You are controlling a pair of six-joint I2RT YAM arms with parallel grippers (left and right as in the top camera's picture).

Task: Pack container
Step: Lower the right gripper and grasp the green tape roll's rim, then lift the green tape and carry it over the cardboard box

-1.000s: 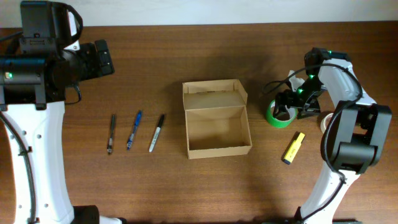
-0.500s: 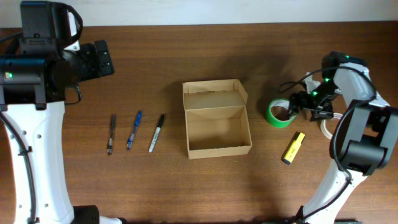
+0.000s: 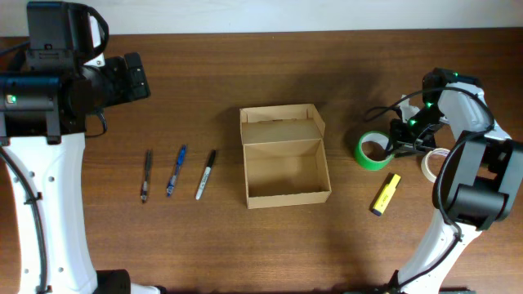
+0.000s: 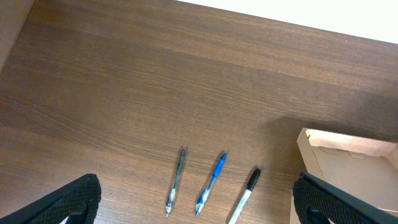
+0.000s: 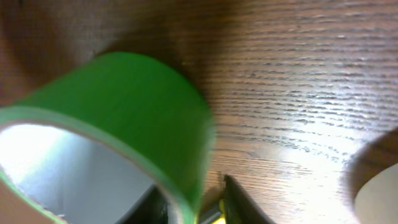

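The container (image 3: 286, 173), an open tan cardboard box with its flap lid laid back, sits mid-table with nothing inside; its corner (image 4: 348, 163) shows in the left wrist view. At the right, my right gripper (image 3: 395, 147) is shut on the wall of a green tape roll (image 3: 360, 152). In the right wrist view the green tape roll (image 5: 124, 106) fills the left half of the frame, with one finger of the right gripper (image 5: 196, 202) inside the ring and one outside. My left gripper (image 4: 199, 202) hangs open, high over the far left.
Three pens lie left of the box: a dark one (image 3: 146, 175), a blue one (image 3: 176, 170) and a black-capped marker (image 3: 206, 174). A yellow highlighter (image 3: 386, 194) and a white tape roll (image 3: 429, 163) lie near the right arm.
My right gripper shifted right, came down over the green tape's near wall and closed on it; the roll slid slightly right. The left arm stayed still.
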